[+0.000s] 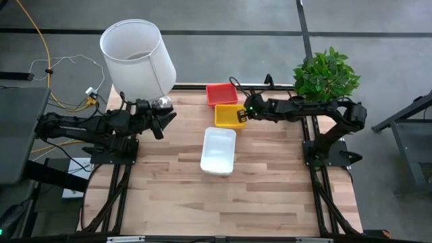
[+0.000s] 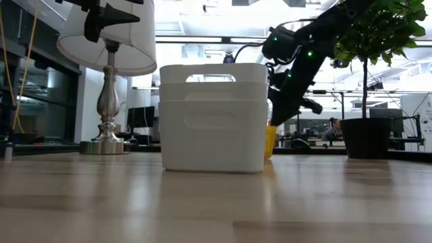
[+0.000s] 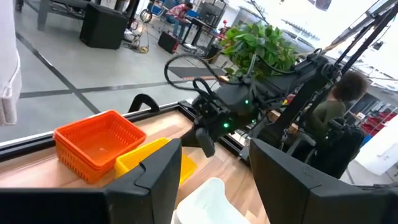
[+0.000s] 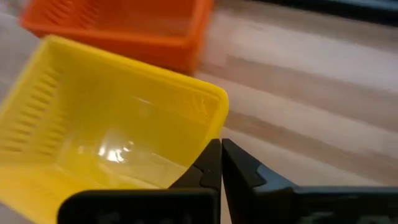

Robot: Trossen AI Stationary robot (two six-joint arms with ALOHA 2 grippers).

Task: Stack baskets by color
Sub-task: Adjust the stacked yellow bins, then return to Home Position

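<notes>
A red basket (image 1: 221, 94) sits on the table's far middle, and a yellow basket (image 1: 228, 116) rests flat just nearer than it. Nearer still stands a stack of white baskets (image 1: 219, 150), nested one in another (image 2: 213, 118). My right gripper (image 1: 243, 115) is shut and slants down at the yellow basket's right side (image 4: 214, 118). My left gripper (image 1: 164, 121) hangs open and level above the table's far left, beside the lamp, with nothing between its fingers (image 3: 214, 162). My right gripper's shut fingertips (image 4: 219, 155) stand at the outer face of the yellow basket's right wall, near a corner (image 4: 211, 127). They come slanting down from the table's right. I cannot tell whether they touch the wall. The basket sits flat on the table.
A lamp with a large white shade (image 1: 138, 57) stands at the far left corner, and a potted plant (image 1: 326, 74) at the far right. Bare wood (image 1: 223, 209) fills the table's near half. A person (image 3: 336, 106) sits beyond the table's right side.
</notes>
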